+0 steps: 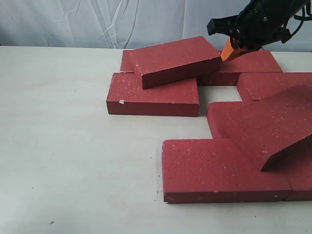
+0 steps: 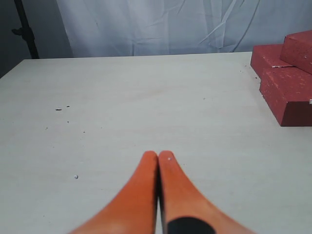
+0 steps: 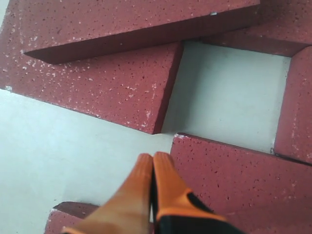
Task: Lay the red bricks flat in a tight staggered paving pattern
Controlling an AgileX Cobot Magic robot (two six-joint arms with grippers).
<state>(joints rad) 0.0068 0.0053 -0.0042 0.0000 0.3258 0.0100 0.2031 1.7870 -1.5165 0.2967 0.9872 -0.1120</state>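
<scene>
1. Red bricks sit in a cluster on the right half of the table. Most lie flat; 2 do not.
2. The leaning brick rests askew on the flat brick at the cluster's left and on another behind it. The second leaning brick is propped over the right-hand bricks with 1 end lifted.
3. Right gripper: orange fingers pressed together, nothing between them. It hangs above the cluster, near the far right corner of the leaning brick.
4. Left gripper: fingers likewise pressed together and empty, over bare table, well apart from the bricks.
5. Step in hand, as I judge it: get the leaning brick off the stack and lying flat.
6. Closed tips suit a push. For a lift, the jaws would have to spread first and take the brick across its narrow width.
7. A push should go low, along the brick's long side, so the flat brick beneath does not travel.
8. The gritty faces will likely drag, so neighbours may need watching for creep.
9. Containers: none in view. The nearest thing is the pocket of bare table framed by bricks, with nothing in it. It is probably a slot to close up.
</scene>
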